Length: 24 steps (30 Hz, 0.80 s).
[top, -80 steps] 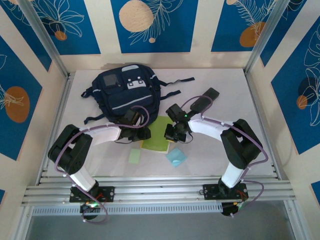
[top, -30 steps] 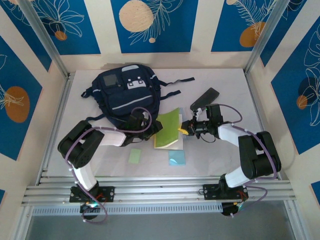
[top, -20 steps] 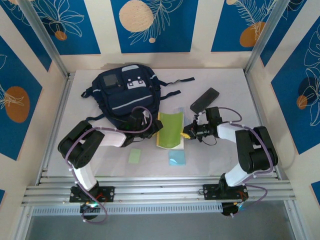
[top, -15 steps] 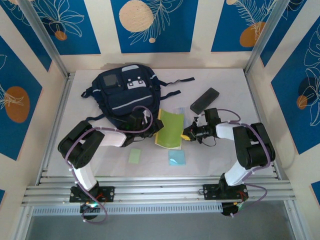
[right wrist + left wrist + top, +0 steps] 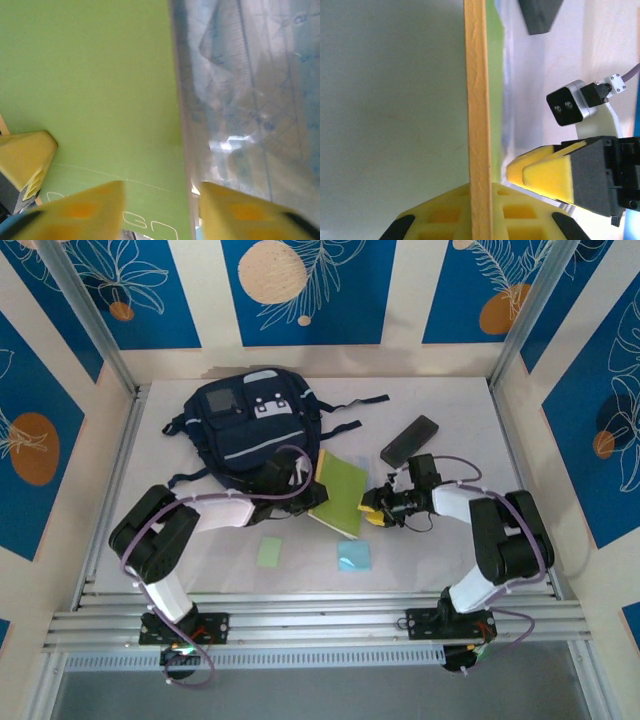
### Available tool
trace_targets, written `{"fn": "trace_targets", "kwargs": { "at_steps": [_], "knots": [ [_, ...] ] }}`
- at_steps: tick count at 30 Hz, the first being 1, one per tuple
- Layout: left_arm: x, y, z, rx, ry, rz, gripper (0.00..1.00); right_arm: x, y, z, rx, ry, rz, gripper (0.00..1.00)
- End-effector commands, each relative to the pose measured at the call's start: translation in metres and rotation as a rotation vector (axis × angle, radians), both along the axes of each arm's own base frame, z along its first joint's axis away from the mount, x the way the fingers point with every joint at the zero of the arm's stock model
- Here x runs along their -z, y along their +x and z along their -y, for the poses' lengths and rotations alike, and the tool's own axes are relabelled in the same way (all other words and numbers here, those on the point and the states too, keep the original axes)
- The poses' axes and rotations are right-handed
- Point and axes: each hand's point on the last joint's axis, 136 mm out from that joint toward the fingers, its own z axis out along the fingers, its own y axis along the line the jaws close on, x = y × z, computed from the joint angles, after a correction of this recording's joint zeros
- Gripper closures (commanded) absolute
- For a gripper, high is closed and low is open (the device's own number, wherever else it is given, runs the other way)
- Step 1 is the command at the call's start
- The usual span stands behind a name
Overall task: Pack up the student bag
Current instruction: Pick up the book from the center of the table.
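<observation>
Student bag lies flat, far left on the white table, long axis near-to-far, top toward the blue-patterned far wall. Left fingers clamp the green notebook; right fingers stand apart.

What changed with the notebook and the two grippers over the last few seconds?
The green notebook, flat on the table at first, was lifted by the right gripper and handed over. The left gripper has shut on its bag-side edge and the right has opened. The student bag, black pencil case and green sticky note stayed put.
</observation>
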Motion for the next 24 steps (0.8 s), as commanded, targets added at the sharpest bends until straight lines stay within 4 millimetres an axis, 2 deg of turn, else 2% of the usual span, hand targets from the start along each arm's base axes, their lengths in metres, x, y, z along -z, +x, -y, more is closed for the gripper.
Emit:
{"fn": "trace_targets", "kwargs": {
  "at_steps": [1,4,6,10,13,18,22,24],
  "knots": [
    [-0.07,0.01,0.026,0.039,-0.152,0.107,1.0,-0.039,0.009,0.013,0.042,-0.082,0.087,0.22],
    [-0.105,0.031,0.032,-0.014,-0.21,0.193,1.0,-0.067,0.013,0.033,0.133,-0.17,0.144,0.07],
    [-0.119,0.051,0.029,-0.086,-0.213,0.249,1.0,-0.085,0.016,0.037,0.188,-0.155,0.171,0.0],
    [-0.145,0.093,0.019,-0.248,-0.236,0.357,1.0,-0.105,0.022,0.025,0.288,-0.043,0.165,0.01],
    [-0.151,0.115,0.011,-0.357,-0.223,0.405,1.0,-0.113,0.035,0.009,0.373,0.037,0.204,0.01],
    [-0.149,0.129,0.006,-0.463,-0.287,0.38,1.0,-0.134,0.061,-0.015,0.538,0.142,0.354,0.01],
    [-0.15,0.128,-0.005,-0.526,-0.314,0.376,1.0,-0.15,0.075,-0.031,0.584,0.196,0.429,0.01],
    [-0.151,0.126,-0.011,-0.552,-0.328,0.372,1.0,-0.151,0.08,-0.038,0.595,0.227,0.419,0.01]
  ]
}}
